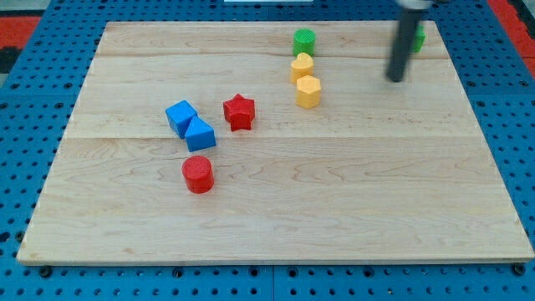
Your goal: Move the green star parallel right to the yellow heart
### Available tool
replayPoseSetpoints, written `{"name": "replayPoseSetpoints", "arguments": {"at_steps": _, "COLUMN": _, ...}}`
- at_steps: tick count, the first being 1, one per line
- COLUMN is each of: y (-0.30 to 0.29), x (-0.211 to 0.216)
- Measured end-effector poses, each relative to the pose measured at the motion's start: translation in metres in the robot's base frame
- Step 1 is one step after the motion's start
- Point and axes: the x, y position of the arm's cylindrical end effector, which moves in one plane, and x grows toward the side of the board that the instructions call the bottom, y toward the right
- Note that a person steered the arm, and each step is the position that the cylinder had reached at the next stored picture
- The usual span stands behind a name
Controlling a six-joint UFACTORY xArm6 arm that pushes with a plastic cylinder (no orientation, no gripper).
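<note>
My tip (pixel 394 79) is at the view's upper right, on the board. A green block (pixel 417 38), likely the green star, shows only as a sliver just behind the rod, up and to the right of the tip. The yellow heart (pixel 302 67) sits at the view's top centre, well to the left of the tip. A yellow hexagon block (pixel 308 91) lies just below the heart. A green cylinder (pixel 304 40) stands just above the heart.
A red star (pixel 239 111) lies at centre left. Two blue blocks (pixel 181 114) (pixel 200 135) touch each other to its left. A red cylinder (pixel 198 174) stands below them. The wooden board (pixel 276 217) lies on a blue pegboard.
</note>
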Motion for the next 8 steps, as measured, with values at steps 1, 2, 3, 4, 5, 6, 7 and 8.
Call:
{"name": "replayPoseSetpoints", "arguments": {"at_steps": 1, "y": 0.076, "x": -0.061}}
{"name": "replayPoseSetpoints", "arguments": {"at_steps": 2, "y": 0.020, "x": -0.098}}
{"name": "replayPoseSetpoints", "arguments": {"at_steps": 3, "y": -0.021, "x": -0.104}}
{"name": "replayPoseSetpoints", "arguments": {"at_steps": 4, "y": -0.044, "x": -0.068}}
{"name": "replayPoseSetpoints", "arguments": {"at_steps": 5, "y": -0.045, "x": -0.007}}
{"name": "replayPoseSetpoints", "arguments": {"at_steps": 6, "y": -0.057, "x": 0.020}}
{"name": "replayPoseSetpoints", "arguments": {"at_steps": 7, "y": -0.016, "x": -0.027}}
{"name": "replayPoseSetpoints", "arguments": {"at_steps": 8, "y": -0.013, "x": -0.060}}
